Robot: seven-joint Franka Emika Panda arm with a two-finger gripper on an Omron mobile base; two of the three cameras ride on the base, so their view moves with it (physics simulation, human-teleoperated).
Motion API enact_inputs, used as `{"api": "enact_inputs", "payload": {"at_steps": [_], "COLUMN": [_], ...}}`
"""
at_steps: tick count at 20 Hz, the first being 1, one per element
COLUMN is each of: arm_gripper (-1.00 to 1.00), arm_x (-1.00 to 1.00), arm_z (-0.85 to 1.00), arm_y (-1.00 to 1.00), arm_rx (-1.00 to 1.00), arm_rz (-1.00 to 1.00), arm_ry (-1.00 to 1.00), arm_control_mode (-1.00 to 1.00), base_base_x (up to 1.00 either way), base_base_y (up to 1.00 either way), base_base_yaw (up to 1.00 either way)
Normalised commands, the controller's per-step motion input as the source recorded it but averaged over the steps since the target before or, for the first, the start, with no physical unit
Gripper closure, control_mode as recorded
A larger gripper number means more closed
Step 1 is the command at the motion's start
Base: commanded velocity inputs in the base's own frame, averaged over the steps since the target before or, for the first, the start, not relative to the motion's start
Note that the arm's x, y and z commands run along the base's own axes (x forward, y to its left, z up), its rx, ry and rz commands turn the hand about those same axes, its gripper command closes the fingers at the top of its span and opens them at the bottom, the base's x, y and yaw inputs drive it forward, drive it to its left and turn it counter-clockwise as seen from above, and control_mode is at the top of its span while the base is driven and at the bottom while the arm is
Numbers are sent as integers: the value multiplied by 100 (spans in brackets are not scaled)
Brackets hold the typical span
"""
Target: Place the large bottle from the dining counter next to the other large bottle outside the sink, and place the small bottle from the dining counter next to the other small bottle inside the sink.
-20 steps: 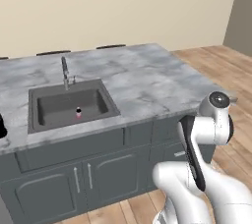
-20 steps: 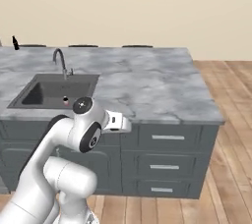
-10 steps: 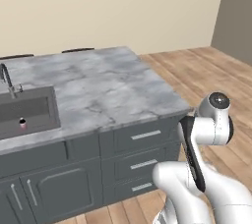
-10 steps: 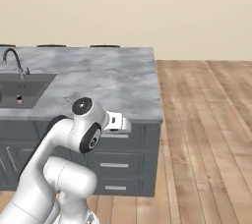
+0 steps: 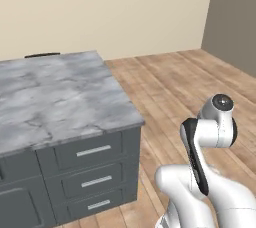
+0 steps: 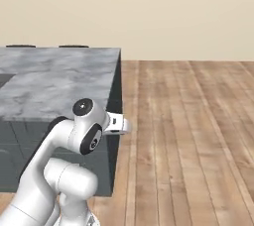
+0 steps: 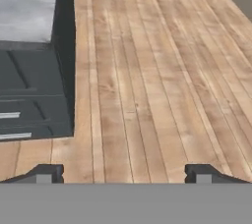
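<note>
My gripper (image 7: 125, 174) is open, its two dark fingertips (image 7: 49, 173) wide apart with nothing between them, hanging over bare wooden floor. In the right base view the hand (image 6: 118, 124) is tucked close to the arm, pointing right, off the corner of the marble-topped cabinet island (image 6: 54, 76). Only a corner of the sink still shows; the dining counter and all the bottles are out of view.
The island's right end (image 5: 55, 97) has a stack of three drawers (image 5: 92, 150), and its dark side wall (image 7: 64, 70) is at the left of the hand view. Wooden floor (image 6: 188, 136) stretches to the right up to a beige wall. Dark chair backs (image 6: 20, 46) stand behind the island.
The whole picture has swung right as the base moves: the faucet and most of the sink slid off the left edge, and more floor is in view. The arm's pose is unchanged.
</note>
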Motion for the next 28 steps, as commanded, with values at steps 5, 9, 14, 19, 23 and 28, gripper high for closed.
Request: {"api": "enact_inputs", "payload": {"at_steps": [5, 9, 14, 19, 23, 28], "arm_gripper": [-100, -100, -100, -100, -100, -100], "arm_x": [0, 0, 0, 0, 0, 0], "arm_z": [0, 0, 0, 0, 0, 0], "arm_y": [0, 0, 0, 0, 0, 0], "arm_rx": [0, 0, 0, 0, 0, 0], "arm_rz": [0, 0, 0, 0, 0, 0], "arm_ry": [0, 0, 0, 0, 0, 0], "arm_control_mode": [100, 100, 100, 100, 100, 100], "base_base_x": [8, 9, 9, 49, 99, 100], "base_base_y": [-100, -100, -100, -87, -42, -22], "base_base_yaw": [0, 0, 0, 1, 1, 0]}}
